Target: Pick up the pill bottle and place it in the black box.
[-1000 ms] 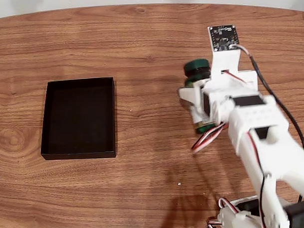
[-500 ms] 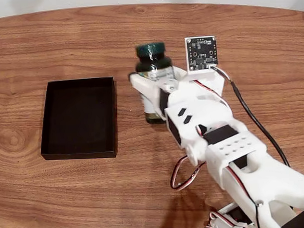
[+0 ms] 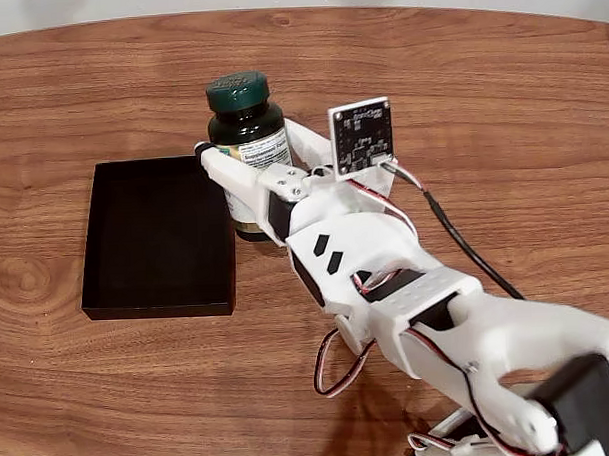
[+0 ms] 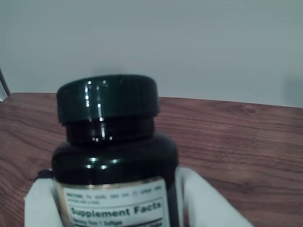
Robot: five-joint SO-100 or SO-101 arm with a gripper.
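The fingers clamp the pill bottle upright, just right of the black box, its base overlapping the right wall; the tray floor lies further left

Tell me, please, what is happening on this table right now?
A white robot arm's gripper is shut on the pill bottle, holding it upright by its body with the green cap on top. In the fixed view the bottle sits just at the right edge of the black box, not yet over its floor. The box lies open on the wooden table. The wrist view shows the bottle clamped between the white fingers.
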